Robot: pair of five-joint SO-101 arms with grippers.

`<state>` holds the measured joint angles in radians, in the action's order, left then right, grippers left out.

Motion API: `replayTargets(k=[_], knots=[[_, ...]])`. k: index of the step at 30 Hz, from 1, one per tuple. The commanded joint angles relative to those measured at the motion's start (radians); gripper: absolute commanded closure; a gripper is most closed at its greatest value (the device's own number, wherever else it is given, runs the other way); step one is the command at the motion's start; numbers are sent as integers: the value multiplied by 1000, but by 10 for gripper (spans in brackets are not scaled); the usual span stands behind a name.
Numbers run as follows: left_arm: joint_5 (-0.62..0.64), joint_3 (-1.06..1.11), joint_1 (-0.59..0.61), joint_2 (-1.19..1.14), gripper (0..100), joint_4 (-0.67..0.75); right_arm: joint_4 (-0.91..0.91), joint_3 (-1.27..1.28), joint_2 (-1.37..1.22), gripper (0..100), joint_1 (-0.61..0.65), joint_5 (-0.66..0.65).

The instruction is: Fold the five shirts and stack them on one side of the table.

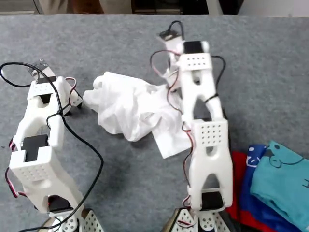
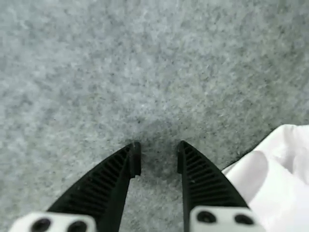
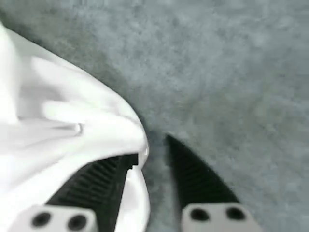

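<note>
A crumpled white shirt (image 1: 129, 107) lies in the middle of the grey table. My left gripper (image 2: 158, 157) is open just above the bare cloth, and the shirt's edge (image 2: 275, 186) sits right beside one finger. In the high view that gripper (image 1: 76, 100) is at the shirt's left end. My right gripper (image 3: 152, 154) is open at the shirt's other end (image 1: 168, 81). A fold of the white shirt (image 3: 72, 130) drapes over one finger (image 3: 104, 181), while the other finger (image 3: 193, 179) is over bare table. Folded teal (image 1: 285, 181), blue (image 1: 253, 159) and red (image 1: 238, 166) shirts are stacked at the front right.
Grey felt (image 1: 96, 43) covers the whole table. Loose black and red cables (image 1: 79, 140) trail from the left arm across the front left. Open surface lies at the back and at the far right behind the stack.
</note>
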<state>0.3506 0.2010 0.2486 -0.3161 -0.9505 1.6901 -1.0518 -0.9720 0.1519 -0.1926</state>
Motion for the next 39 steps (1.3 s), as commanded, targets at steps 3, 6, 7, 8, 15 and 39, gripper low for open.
replayTargets(k=[3,6,7,8,15,39], knots=[[5,-44,14,8,860,-6,97,-229,38,748,-70,-8],[5,-44,14,8,860,-6,97,-234,81,750,-59,-8],[5,-44,14,8,860,-6,97,-208,108,750,-44,-8],[5,-44,14,8,860,-6,97,-174,140,754,-27,-8],[5,-46,17,8,860,-6,97,300,453,896,147,-58],[106,-55,101,8,861,9,-269,986,700,886,283,-325]])
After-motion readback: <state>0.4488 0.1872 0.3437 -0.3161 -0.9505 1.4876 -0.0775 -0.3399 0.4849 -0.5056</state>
